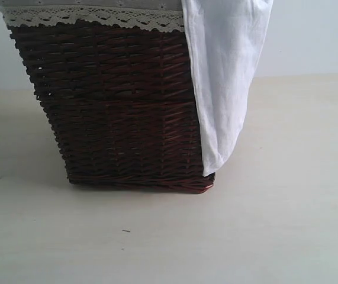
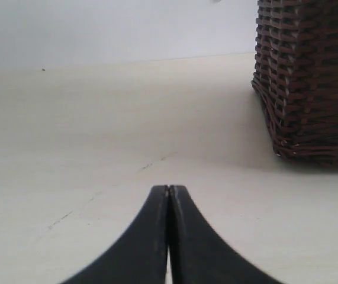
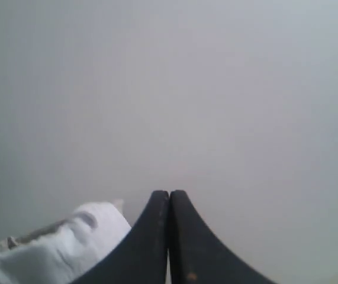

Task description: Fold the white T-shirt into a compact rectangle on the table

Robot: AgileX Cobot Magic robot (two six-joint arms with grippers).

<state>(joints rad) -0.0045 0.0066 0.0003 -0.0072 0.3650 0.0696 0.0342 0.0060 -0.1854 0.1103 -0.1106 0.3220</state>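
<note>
While the ext. view shows the white T-shirt [image 1: 225, 77] draped over the right edge of the wicker basket [image 1: 115, 106], hanging down its side almost to the table [image 1: 275, 225], the grippers appear in the wrist views only. Left wrist view: left gripper [image 2: 169, 189] fingers pressed together, empty, over bare tabletop; basket near, shirt not in frame. Right wrist view: right gripper [image 3: 169, 193] fingers likewise closed, nothing between tips; shirt fabric bunched just beside one finger, contact unclear.

One basket [image 1: 115, 106], one T-shirt [image 1: 225, 71], one table [image 1: 275, 231]
</note>
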